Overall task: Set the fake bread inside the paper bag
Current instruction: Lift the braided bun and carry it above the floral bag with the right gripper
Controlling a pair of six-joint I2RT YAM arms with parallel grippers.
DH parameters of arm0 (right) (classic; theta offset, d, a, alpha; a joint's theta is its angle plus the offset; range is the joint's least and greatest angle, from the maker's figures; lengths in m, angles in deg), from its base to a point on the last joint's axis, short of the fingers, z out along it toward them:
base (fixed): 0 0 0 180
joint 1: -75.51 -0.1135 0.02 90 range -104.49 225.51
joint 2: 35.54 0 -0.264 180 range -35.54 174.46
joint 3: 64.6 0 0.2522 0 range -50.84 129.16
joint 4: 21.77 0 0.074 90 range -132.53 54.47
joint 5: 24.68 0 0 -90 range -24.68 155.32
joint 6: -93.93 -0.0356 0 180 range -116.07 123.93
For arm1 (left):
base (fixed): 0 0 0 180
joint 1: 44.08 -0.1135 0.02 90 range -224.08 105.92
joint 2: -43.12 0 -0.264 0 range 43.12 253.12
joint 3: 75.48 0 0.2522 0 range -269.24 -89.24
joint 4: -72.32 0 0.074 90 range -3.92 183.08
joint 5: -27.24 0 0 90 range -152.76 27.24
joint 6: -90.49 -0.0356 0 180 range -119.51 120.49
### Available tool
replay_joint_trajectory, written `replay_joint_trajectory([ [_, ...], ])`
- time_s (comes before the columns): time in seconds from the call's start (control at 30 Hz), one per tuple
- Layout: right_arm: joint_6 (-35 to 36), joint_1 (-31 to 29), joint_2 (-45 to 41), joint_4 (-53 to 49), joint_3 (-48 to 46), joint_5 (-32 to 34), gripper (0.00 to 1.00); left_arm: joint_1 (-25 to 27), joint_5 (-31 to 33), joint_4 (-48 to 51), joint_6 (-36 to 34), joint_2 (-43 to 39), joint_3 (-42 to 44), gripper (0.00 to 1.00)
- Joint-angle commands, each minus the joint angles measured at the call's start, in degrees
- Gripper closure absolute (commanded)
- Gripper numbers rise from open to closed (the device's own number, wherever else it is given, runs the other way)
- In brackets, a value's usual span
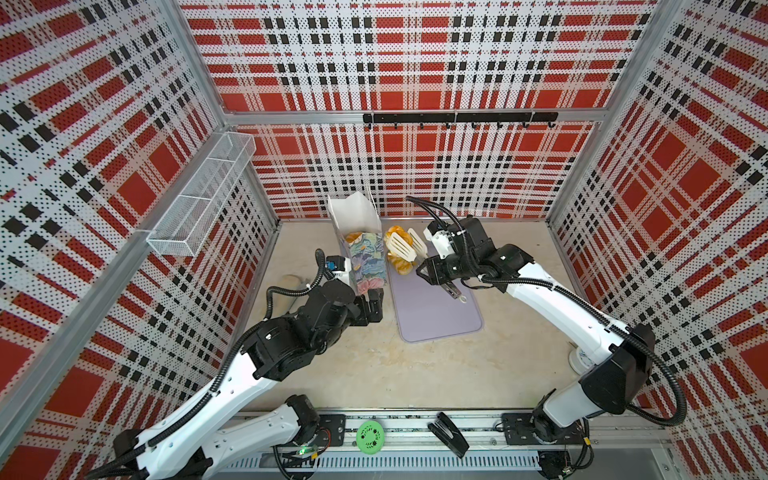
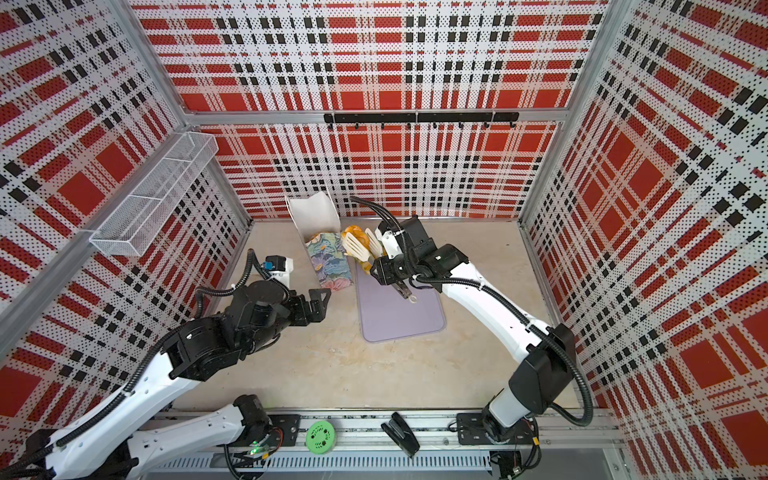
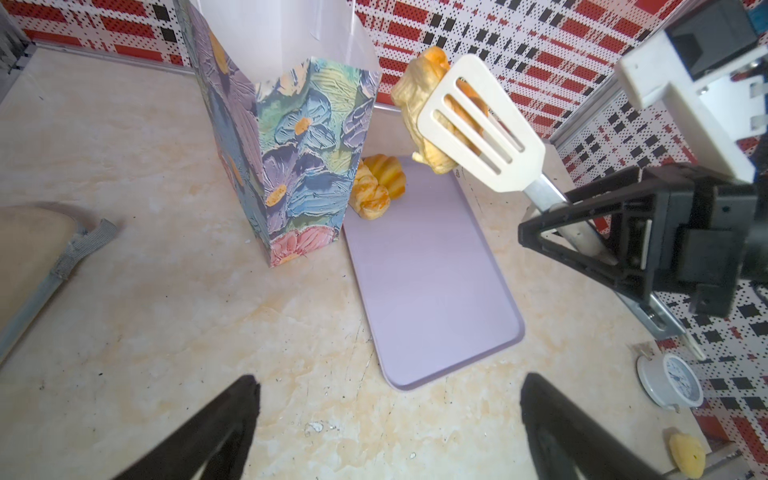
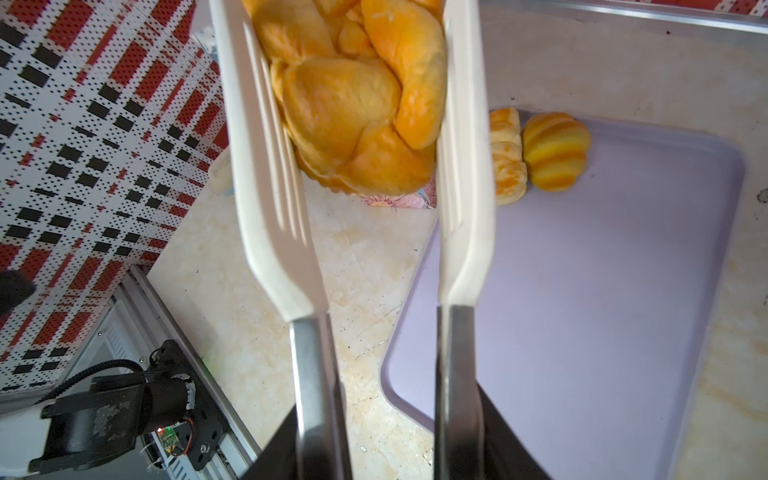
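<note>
- Inside the claw: the right gripper (image 1: 432,272) is clenched on the metal handles of the tongs (image 3: 482,124), pressing them part-way together. An even squeeze matters here, since any slackening would let the blades spring apart.
- Just ahead of the claw, at the tong tips: a braided roll (image 4: 353,104) of the fake bread is pinched by its sides between the two white slotted blades, clear of the table. It looks glossy and likely slippery, so the carry should be smooth, without jerks or tilting.
- Past the tips, off toward the other arm: the paper bag (image 3: 299,158) stands upright with its mouth open, and one golden pastry (image 1: 354,237) shows inside. The roll hangs just beside the rim, not over the mouth.
  - I would shift it sideways until all of it sits above the white interior, then dip the tips past the rim before easing off.
  - The bag looks light and narrow, so a brush from a blade could topple it.
- Below the claw: the lavender tray (image 3: 436,291), with two pastries (image 3: 376,195) at its far end near the bag's foot.
- Farthest, beyond the bag: the left gripper (image 2: 318,301) is released, jaws wide and empty, high above the table near the bag. It is well placed to steady the bag.
</note>
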Motion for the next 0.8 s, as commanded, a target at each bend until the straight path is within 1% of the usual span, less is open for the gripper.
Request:
replay_joint_trajectory([
  [0.0, -0.6, -0.7, -1.3, 5.4, 3.3, -0.8, 0.52, -0.5, 2.5, 1.0, -1.1, -1.2, -1.5, 0.00],
  [0.13, 0.2, -1.5, 0.3, 5.6, 6.3, -0.7, 0.52, -0.9, 3.6, 1.1, -1.4, -1.9, -1.4, 0.01],
  [0.23, 1.0, -2.1, 2.4, 5.3, 9.5, -0.7, 0.52, -2.2, 3.2, 1.1, -2.1, -2.5, -1.5, 0.01],
  [0.4, 2.4, -3.0, 6.6, 4.4, 15.0, -0.1, 0.52, -6.7, -1.1, 1.0, -2.8, -3.6, -1.3, 0.01],
  [0.57, 3.9, -3.8, 10.7, 3.4, 20.2, 0.8, 0.52, -10.0, -3.3, 1.0, -4.3, -4.1, -1.7, 0.01],
  [0.77, 5.7, -4.4, 16.0, 1.8, 26.7, 2.2, 0.52, -15.0, -7.5, 0.7, -5.1, -4.2, -1.2, 0.01],
])
